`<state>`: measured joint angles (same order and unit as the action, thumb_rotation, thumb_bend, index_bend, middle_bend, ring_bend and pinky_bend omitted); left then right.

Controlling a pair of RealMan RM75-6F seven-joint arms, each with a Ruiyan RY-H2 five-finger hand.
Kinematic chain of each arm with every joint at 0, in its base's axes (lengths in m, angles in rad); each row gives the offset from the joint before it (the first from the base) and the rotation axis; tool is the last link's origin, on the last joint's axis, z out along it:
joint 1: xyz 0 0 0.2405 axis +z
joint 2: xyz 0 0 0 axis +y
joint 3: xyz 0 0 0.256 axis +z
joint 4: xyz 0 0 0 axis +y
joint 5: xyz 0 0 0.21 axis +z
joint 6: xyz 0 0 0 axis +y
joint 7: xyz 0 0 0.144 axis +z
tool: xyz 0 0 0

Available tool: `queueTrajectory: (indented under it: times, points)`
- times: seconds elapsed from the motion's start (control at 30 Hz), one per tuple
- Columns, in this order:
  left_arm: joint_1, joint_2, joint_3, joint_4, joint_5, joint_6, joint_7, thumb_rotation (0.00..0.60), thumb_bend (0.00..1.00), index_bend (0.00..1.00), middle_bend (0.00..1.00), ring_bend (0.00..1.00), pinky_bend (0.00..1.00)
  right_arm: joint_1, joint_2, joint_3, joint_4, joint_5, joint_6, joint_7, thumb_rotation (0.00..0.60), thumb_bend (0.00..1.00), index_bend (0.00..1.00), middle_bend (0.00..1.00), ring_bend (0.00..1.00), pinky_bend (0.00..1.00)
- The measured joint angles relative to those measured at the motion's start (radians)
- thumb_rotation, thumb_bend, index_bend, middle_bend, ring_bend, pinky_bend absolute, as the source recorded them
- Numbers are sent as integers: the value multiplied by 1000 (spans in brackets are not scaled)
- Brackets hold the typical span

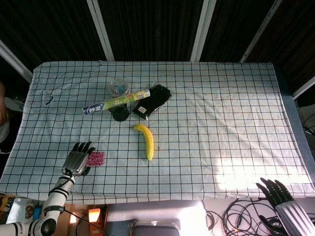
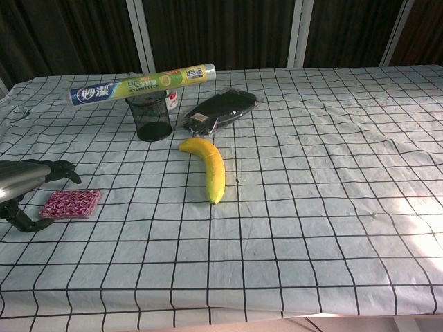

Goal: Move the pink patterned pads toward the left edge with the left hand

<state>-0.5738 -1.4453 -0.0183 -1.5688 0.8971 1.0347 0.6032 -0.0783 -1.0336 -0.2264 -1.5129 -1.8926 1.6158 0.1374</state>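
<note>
The pink patterned pads (image 1: pixel 96 158) (image 2: pixel 70 204) lie flat on the checked cloth near its left front part. My left hand (image 1: pixel 78 158) (image 2: pixel 28 185) rests just left of the pack, fingers spread above its left end and thumb low beside it, holding nothing. Whether a finger touches the pack is unclear. My right hand (image 1: pixel 275 191) hangs off the table's front right corner with fingers apart and empty; the chest view does not show it.
A banana (image 1: pixel 146 140) (image 2: pixel 209 166) lies mid-table. Behind it stand a black mesh cup (image 2: pixel 151 117) with a cling-film box (image 2: pixel 142 84) across its top, a black packet (image 2: pixel 219 111) and a clear cup (image 1: pixel 118 88). Cables (image 1: pixel 236 221) lie beyond the front edge.
</note>
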Motion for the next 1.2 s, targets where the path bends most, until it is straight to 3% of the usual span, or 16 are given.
queueTrajectory:
  times: [0.3, 0.43, 0.57, 0.83, 1.2]
  points:
    - [-3, -13, -1, 16, 1, -5, -6, 600, 360, 215, 5, 0, 0, 5, 0, 0, -4, -2, -8, -3, 600, 198, 0, 0, 0, 0]
    - [-4, -17, -1, 20, 3, -4, -4, 600, 359, 266, 11, 0, 0, 6, 0, -1, -5, -2, -11, -5, 600, 198, 0, 0, 0, 0]
    - [-5, -22, -1, 26, 3, -6, -5, 600, 358, 378, 29, 0, 0, 4, 0, -1, -4, -1, -8, -6, 600, 198, 0, 0, 0, 0]
    - [-4, -32, -6, 42, 20, -2, -20, 600, 357, 450, 50, 0, 0, -3, -2, -1, 3, -1, 3, -1, 600, 199, 0, 0, 0, 0]
    - [13, -9, -7, 16, 52, 34, -37, 600, 357, 480, 67, 0, 0, 1, -4, -1, -3, -2, -7, -12, 600, 198, 0, 0, 0, 0]
